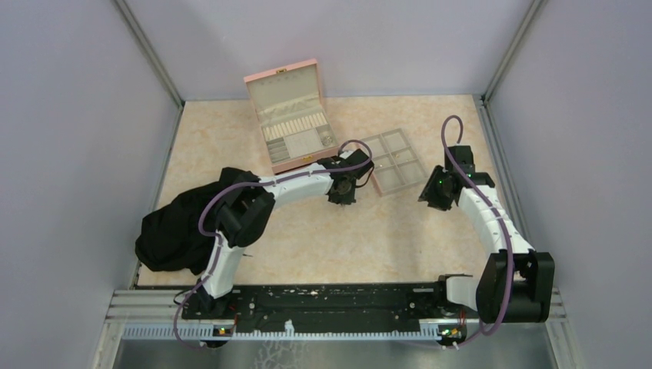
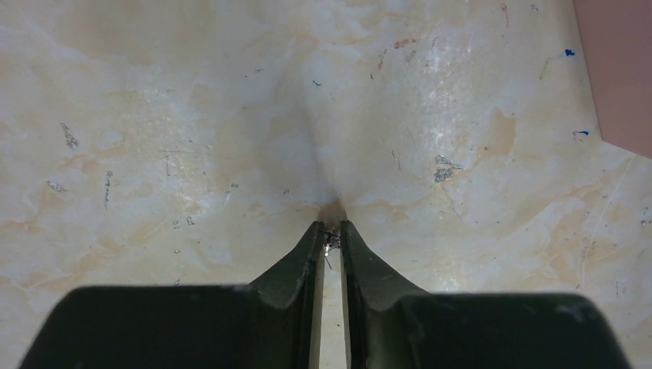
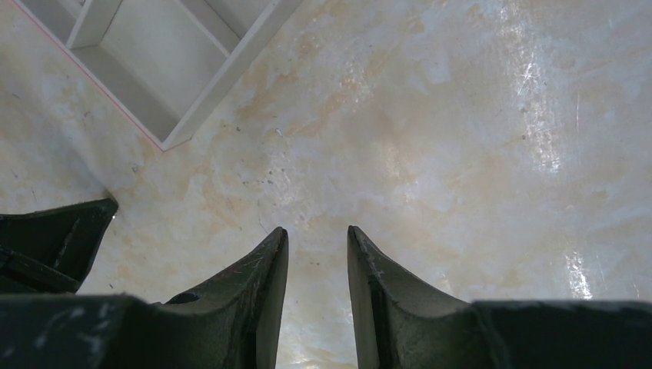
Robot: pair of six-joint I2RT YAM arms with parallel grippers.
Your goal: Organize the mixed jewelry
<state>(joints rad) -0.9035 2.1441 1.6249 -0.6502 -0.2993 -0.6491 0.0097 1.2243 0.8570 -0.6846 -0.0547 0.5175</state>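
Early stage: left tool (image 2: 330, 227) pinched on one tiny silvery jewelry piece (image 2: 331, 244) down at table (image 2: 192, 115), just left of tray (image 1: 400, 174); right tool (image 3: 317, 234) released, empty; a few tray compartments hold tiny pieces, sorting mostly left

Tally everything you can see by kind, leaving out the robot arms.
Pink hinged jewelry box: 1
Six-compartment tray: 1
Black cloth: 1
Small jewelry pieces: several
Total: more than 4
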